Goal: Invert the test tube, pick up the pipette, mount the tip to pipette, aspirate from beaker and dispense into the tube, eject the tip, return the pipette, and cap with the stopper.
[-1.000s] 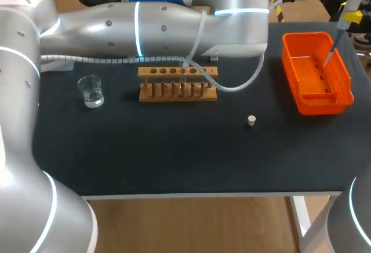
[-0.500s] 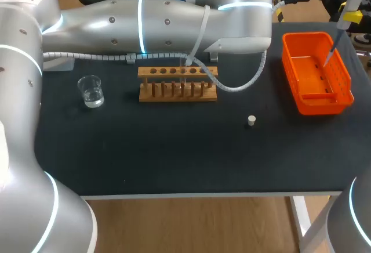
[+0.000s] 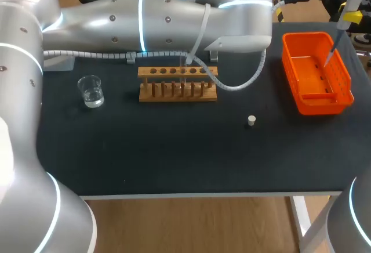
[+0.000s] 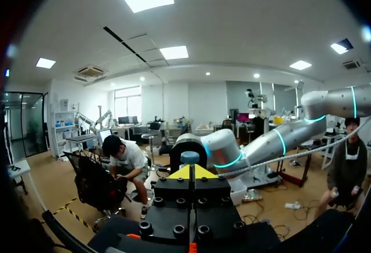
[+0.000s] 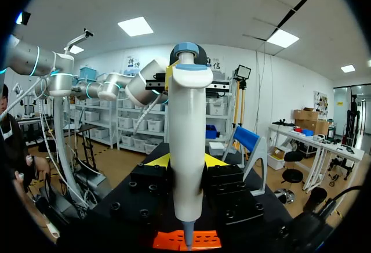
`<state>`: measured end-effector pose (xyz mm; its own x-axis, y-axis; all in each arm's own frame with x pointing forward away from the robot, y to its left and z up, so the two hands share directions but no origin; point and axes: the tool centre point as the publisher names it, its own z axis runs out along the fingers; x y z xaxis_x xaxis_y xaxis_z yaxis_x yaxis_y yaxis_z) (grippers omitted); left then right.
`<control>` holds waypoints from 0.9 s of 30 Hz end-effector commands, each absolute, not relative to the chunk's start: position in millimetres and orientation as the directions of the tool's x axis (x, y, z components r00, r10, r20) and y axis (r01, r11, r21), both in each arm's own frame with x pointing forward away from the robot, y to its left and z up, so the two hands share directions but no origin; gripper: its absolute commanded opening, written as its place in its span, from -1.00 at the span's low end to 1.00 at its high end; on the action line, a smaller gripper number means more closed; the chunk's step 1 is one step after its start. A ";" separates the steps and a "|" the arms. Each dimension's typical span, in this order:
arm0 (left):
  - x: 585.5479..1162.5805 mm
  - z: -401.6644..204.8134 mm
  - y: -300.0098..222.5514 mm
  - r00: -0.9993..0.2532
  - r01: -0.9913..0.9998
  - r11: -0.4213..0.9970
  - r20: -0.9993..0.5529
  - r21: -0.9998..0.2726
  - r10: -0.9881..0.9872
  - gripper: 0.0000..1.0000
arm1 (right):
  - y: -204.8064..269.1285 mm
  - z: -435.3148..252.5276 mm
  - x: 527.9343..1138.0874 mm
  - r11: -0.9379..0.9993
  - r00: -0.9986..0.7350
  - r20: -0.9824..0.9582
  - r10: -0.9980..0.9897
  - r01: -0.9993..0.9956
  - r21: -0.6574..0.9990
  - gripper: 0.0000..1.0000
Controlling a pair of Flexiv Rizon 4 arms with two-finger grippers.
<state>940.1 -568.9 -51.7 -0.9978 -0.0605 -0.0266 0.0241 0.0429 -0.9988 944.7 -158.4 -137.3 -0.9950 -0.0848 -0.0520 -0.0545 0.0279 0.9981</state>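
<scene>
Near edge first: small white stopper (image 3: 251, 120) sits alone on the black table (image 3: 174, 154), at 4 o'clock from the wooden rack (image 3: 178, 89), well apart from it. Glass beaker (image 3: 91, 90) w/ clear liquid at the rack's 9 o'clock. What looks like the clear test tube (image 3: 186, 69) stands upright in the rack's far row, uncapped, hard to split from the L arm's cable (image 3: 235, 86) draped there. Orange tray (image 3: 317, 107) at the rack's 3 o'clock.

Out far, the action: R gripper (image 5: 186, 161) is clenched on the pipette (image 5: 186, 108), both fingers against its white body, held upright at the tray's 1 o'clock, thin end pointing down over the tray. L gripper (image 4: 191, 170) has its fingertips pressed together, nothing btwn them, the pipette's blue cap (image 4: 189, 158) just ahead; touching or not, can't tell.

My read: tip work over the tray; whether a tip is on, can't tell. To do it well, R should hold the body plumb and clamp firm so nothing slides; L should push the cap square along the pipette's axis, since a rounded cap will shed an off-centre push. Slow, straight, no sideways drag.

Writing: no readable label or print on pipette, beaker, rack or tray.
</scene>
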 end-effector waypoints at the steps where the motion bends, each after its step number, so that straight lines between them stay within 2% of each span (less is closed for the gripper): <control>1: 939.7 -56.6 -571.5 -0.997 0.026 0.037 -0.028 -0.999 -0.066 -1.00 | -158.6 -135.5 944.6 0.030 -0.995 -0.052 -0.085 -0.055 0.998 -1.00; 27: 937.2 -65.2 -569.8 -0.998 0.039 0.034 -0.041 -0.999 -0.039 -1.00 | -158.6 -135.5 944.6 0.030 -0.995 -0.052 -0.085 -0.055 0.998 -1.00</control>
